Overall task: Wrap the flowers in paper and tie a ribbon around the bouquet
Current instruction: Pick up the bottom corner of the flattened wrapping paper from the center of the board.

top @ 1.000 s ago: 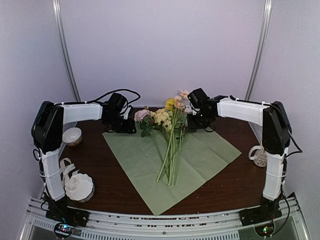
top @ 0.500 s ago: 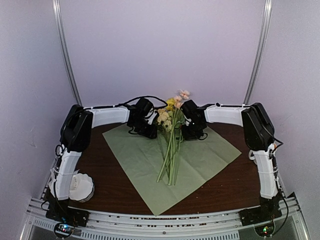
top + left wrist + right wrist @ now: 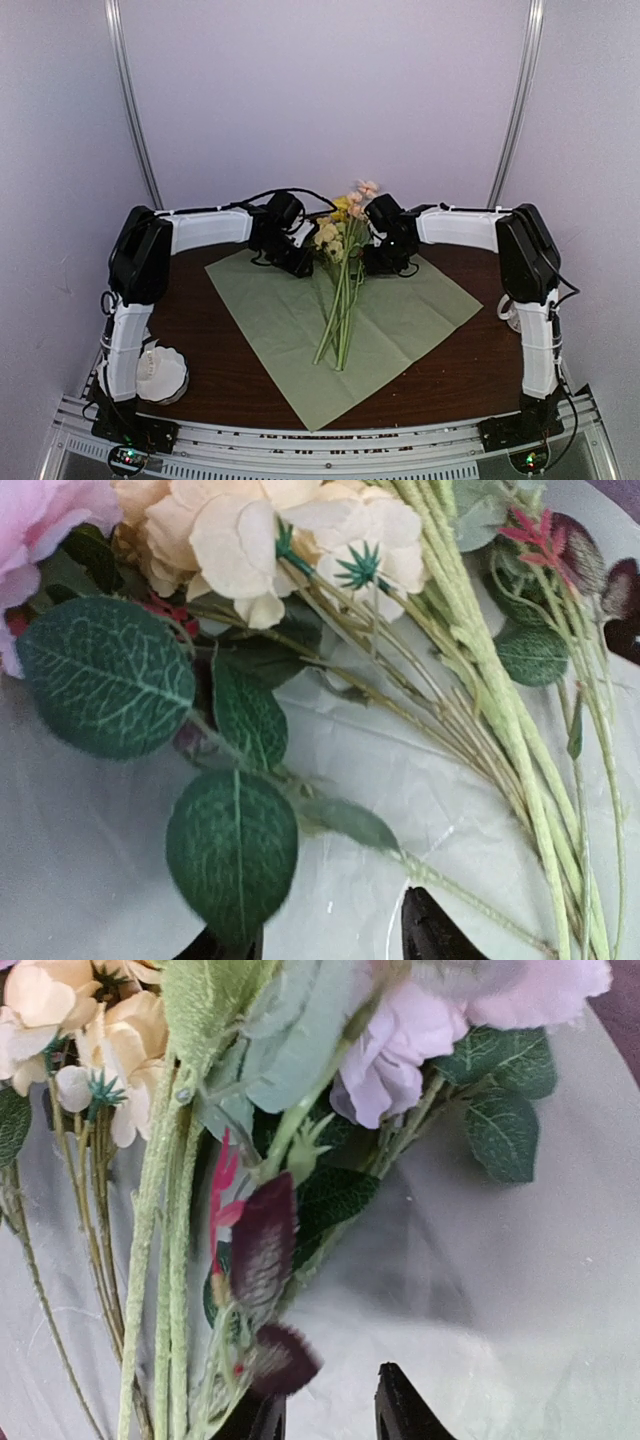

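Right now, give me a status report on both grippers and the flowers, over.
Left gripper and right gripper open, nothing gripped, flanking the flowers at the blossom end. They lie unwrapped on the green paper. Nothing lies across them.

Flowers [image 3: 338,300] laid as one bunch on pale sage green paper [image 3: 410,315], yellow, cream and pink blossoms gathered between left gripper [image 3: 300,264] and right gripper [image 3: 377,264], long green stems trailed away from both, paper spread flat beneath them, seemingly a single sheet
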Available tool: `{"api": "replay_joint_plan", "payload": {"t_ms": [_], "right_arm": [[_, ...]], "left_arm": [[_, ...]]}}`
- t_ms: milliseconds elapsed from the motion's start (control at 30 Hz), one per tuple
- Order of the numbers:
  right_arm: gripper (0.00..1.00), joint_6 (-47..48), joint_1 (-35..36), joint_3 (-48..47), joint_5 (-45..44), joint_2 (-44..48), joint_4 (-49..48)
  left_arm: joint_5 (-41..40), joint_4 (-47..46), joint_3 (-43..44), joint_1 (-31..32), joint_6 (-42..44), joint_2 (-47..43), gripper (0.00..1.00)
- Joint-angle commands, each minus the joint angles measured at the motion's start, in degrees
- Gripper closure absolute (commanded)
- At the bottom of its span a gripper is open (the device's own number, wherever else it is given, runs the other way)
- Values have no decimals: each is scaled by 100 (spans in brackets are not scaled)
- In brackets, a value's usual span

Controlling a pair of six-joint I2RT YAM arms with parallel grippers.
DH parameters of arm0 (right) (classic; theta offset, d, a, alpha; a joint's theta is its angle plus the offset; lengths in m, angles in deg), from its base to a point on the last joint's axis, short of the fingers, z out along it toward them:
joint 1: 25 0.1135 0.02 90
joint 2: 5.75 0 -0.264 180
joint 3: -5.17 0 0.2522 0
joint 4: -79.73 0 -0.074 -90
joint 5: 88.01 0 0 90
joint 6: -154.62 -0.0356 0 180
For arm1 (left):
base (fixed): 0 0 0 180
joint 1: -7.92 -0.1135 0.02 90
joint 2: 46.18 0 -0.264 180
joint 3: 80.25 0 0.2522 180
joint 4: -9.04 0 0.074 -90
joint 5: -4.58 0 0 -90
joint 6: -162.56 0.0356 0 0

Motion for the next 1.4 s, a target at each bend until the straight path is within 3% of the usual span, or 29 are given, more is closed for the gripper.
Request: {"api": "replay_joint_plan", "payload": {"t_ms": [0, 167, 333, 467, 567, 733, 933, 1167, 1367], "right_arm": [[67, 364, -15, 649, -226, 1196, 42], [64, 1091, 288, 1960, 685, 2369, -275], [58, 2473, 1679, 2989, 718, 3343, -393], [55, 3016, 2897, 3149, 565, 3348, -829], [49, 3144, 3547, 2700, 324, 2779, -777], [27, 2941, 4333, 1687, -81, 1541, 31], [5, 2423, 4711, 1633, -224, 1151, 61], [14, 2122, 4842, 1718, -663, 965, 365], [38, 2066, 4695, 1833, -776, 892, 300]], "left_arm": [[220, -444, -932, -37, 537, -1383, 48], [641, -1667, -2968, 78, 1187, -3247, 39], [462, -2022, -4281, 153, 1459, -4814, 32], [-27, -1692, -4352, 155, 1314, -5298, 28], [-386, -1117, -4034, 144, 1187, -5248, 28], [-886, -148, -3516, 120, 1063, -5075, 26], [-1199, -41, -3645, -50, 962, -5100, 18], [-1272, 215, -3535, -189, 690, -4980, 17], [-958, -63, -3702, -188, 702, -5223, 17]]}}
